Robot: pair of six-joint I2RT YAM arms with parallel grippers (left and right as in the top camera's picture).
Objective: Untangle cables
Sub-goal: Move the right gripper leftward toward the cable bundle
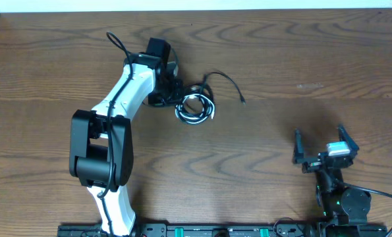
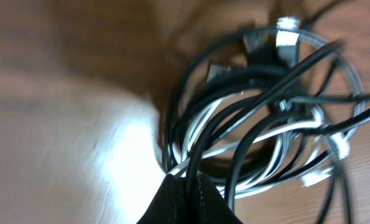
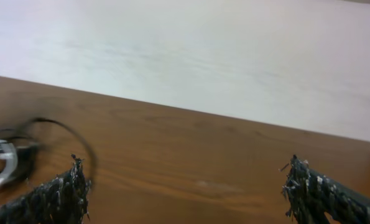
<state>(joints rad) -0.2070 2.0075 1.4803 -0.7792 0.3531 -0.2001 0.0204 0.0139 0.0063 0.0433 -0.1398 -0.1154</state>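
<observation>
1. Clenching shut at the near rim of the cables (image 2: 265, 118), my left gripper (image 2: 191, 198) appears to have a black strand, and perhaps a white one, nipped between its tips. The wrist view is blurred at the contact, so the pinch is my reading rather than a certainty.
2. The bundle lies directly ahead of those fingertips and against them. It is a roundish coil of black and white loops lying flat, with small plug ends showing on its far side.
3. The coil has no real long axis. The line that matters is a loose black tail (image 1: 227, 80), which arcs out of the coil's far side and runs away from my left gripper toward the right arm's side, ending in a small plug on the wood.
4. My right gripper (image 1: 321, 143) hangs with its jaws spread wide and nothing between them, well apart from the bundle. Seen from it, the coil sits ahead and off to the left. My left arm is plainly the nearer one.
5. As I judge it, the coming move depends on drawing that tail outward, away from my left gripper's pinch, so the loops open rather than cinch.
6. Everything rests on a brown wood-grain table (image 1: 281, 52), and a pale wall (image 3: 203, 56) rises beyond its far edge.
</observation>
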